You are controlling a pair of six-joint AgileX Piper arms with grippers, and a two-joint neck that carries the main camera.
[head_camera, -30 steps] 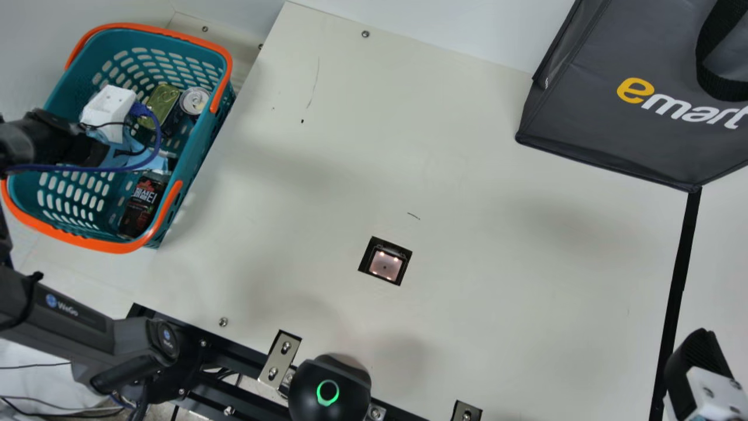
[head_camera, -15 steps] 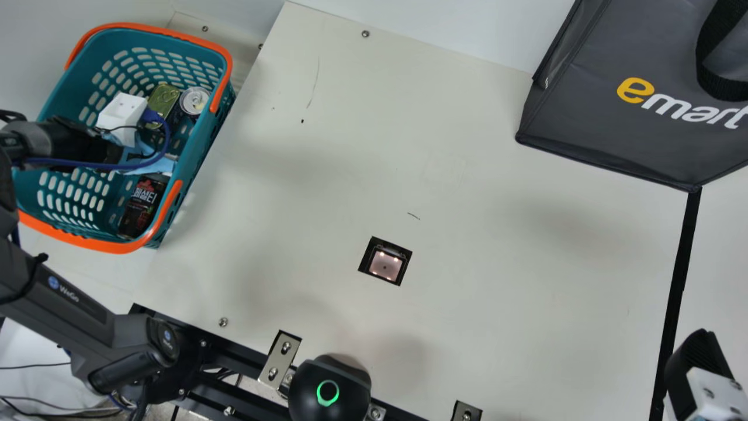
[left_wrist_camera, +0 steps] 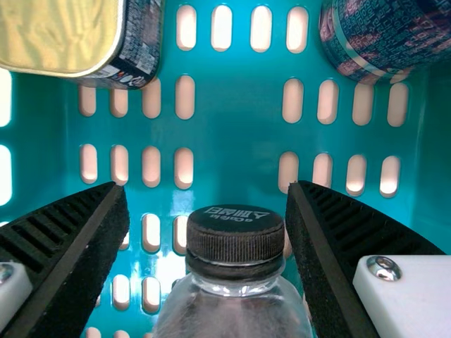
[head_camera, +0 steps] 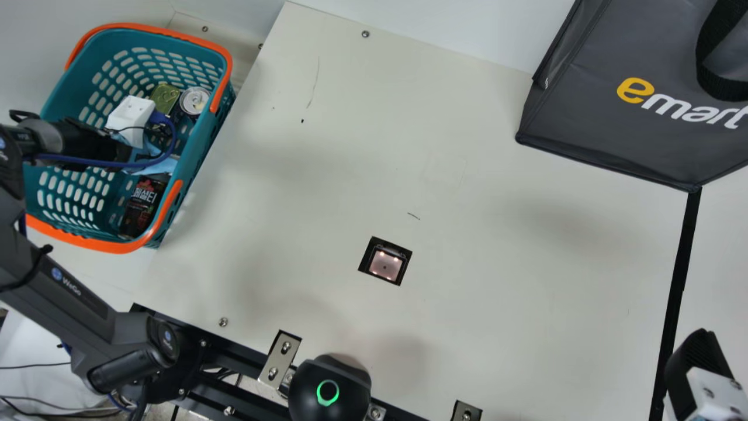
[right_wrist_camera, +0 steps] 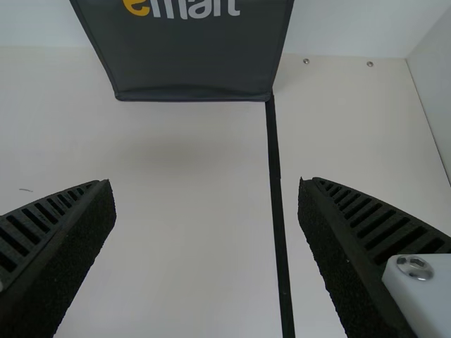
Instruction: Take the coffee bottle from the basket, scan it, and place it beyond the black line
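My left gripper (head_camera: 153, 166) is inside the teal basket (head_camera: 225, 88) in the main view. In the left wrist view, my left gripper (left_wrist_camera: 208, 204) is open, with the black cap of a clear bottle (left_wrist_camera: 235, 243) between its fingers and the right-hand finger close beside the cap. The bottle's lower body is out of view. A dark-labelled item (head_camera: 142, 202) lies in the basket in the main view; I cannot tell whether it is the same bottle. My right gripper (head_camera: 701, 368) stays by the black line (head_camera: 681, 280); in the right wrist view, my right gripper (right_wrist_camera: 204, 183) is open and holds nothing.
A tin with a gold-green lid (left_wrist_camera: 60, 32) and a round can (left_wrist_camera: 387, 35) share the basket. The scanner window (head_camera: 385, 264) is set into the table (head_camera: 497, 245). A grey bag (head_camera: 613, 134) stands at the back right, and a black dome (head_camera: 330, 389) at the front edge.
My left gripper has moved rightward and slightly down over the basket in the main view, with its forearm following. The right arm has kept still.
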